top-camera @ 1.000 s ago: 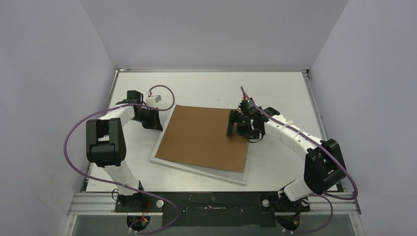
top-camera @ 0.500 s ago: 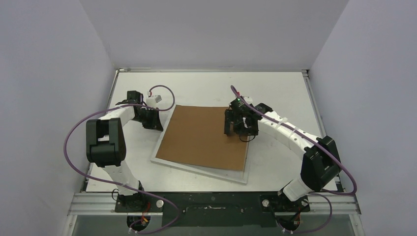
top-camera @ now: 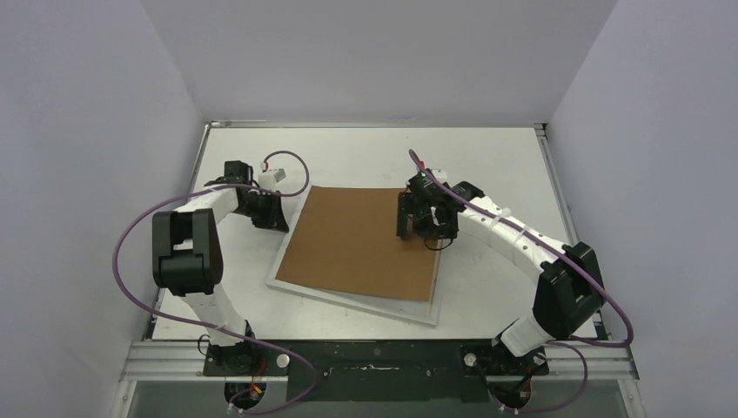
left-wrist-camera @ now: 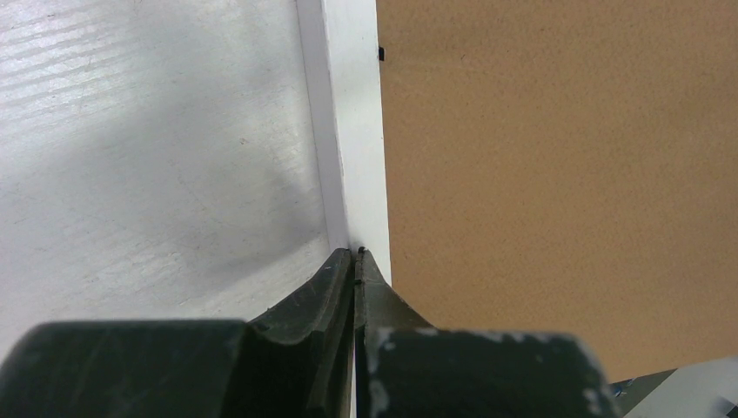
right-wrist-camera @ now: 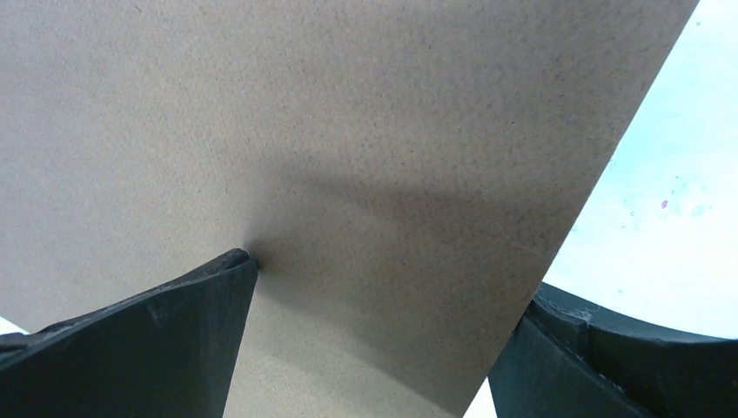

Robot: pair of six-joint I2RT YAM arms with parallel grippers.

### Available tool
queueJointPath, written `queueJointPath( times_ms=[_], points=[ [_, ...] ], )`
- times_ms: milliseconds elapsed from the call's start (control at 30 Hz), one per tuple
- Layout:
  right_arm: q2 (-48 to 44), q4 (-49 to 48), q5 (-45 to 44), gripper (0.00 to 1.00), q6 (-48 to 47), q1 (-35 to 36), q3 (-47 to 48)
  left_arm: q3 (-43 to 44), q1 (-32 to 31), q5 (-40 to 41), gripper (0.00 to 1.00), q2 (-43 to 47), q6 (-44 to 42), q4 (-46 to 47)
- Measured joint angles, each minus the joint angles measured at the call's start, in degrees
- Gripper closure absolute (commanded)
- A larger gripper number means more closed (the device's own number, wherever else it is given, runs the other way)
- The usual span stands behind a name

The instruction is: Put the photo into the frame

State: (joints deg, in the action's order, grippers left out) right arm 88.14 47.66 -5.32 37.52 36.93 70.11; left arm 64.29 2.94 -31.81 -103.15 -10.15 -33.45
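**Frame (left-wrist-camera: 352, 131) on the desk (top-camera: 365, 152), covered in brown**

The frame lies flat on the desk, turned a little. Only its white border shows around the brown backing board (top-camera: 361, 239) lying on it. The photo cannot be seen in any view. The right gripper (right-wrist-camera: 383, 287) is spread wide at the board's right edge, one finger touching the board. The left gripper (left-wrist-camera: 357, 261) is pressed together, its tip against the frame's left border.
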Motion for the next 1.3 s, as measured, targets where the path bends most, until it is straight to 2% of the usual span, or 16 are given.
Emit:
queueJointPath(
  times_ms=[267, 500, 900, 1000, 1100, 1300],
  points=[
    [-3.7, -3.4, 8.4, 0.10, -2.5, -5.6, -3.3, 0.0, 0.7, -1.2, 1.00, -0.4, -0.2, 0.0],
    [-4.3, -3.3, 11.4, 0.10, -4.6, -8.2, -6.4, 0.0, 1.0, -1.9, 1.00, -0.6, -0.2, -0.1],
    [-6.5, -2.1, 10.0, 0.10, -7.1, -10.4, -6.0, 0.2, 1.3, -2.5, 1.00, -0.8, -0.5, -0.2],
    [-7.3, -1.8, 7.3, 0.00, -7.1, -11.1, -4.6, 0.6, 1.3, -2.5, 1.00, -1.0, -0.6, -0.8],
    [-8.0, -2.6, 6.6, 0.16, -6.9, -12.3, -4.4, 1.1, 1.4, -2.5, 1.00, -1.4, -0.6, -1.5],
    [-8.5, -7.8, 9.4, 0.20, -4.4, -12.4, -10.4, 1.4, 1.6, -2.5, 1.00, -1.6, -0.6, -2.2]
  ],
)
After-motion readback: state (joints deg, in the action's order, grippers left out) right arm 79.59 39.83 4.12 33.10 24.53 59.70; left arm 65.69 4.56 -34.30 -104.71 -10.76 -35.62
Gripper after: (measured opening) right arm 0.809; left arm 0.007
